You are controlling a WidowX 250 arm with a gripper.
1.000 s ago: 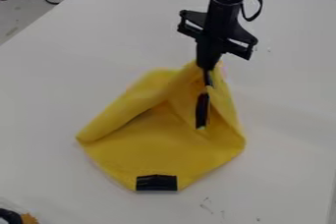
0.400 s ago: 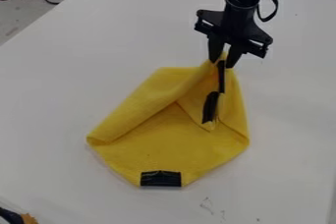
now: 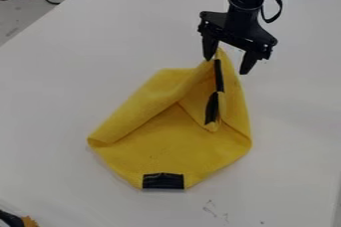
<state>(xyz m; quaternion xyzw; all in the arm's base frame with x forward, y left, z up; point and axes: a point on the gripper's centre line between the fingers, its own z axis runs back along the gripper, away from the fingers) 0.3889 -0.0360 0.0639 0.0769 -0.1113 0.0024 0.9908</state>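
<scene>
At yellow cloth [image 3: 150, 151], fingers [image 3: 248, 63] downward, apart.

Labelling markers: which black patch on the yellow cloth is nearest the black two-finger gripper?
The narrow black strip at the peak of the yellow cloth, by the black gripper. Middle black patch is lower; wide black patch, at the near edge.

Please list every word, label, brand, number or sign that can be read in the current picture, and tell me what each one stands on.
There are none that I can read.
Yellow cloth and its black patch at the near edge: no readable text.
Gripper: no readable text.
White table: a few faint dark marks, too small and blurred to tell whether they are writing.
</scene>
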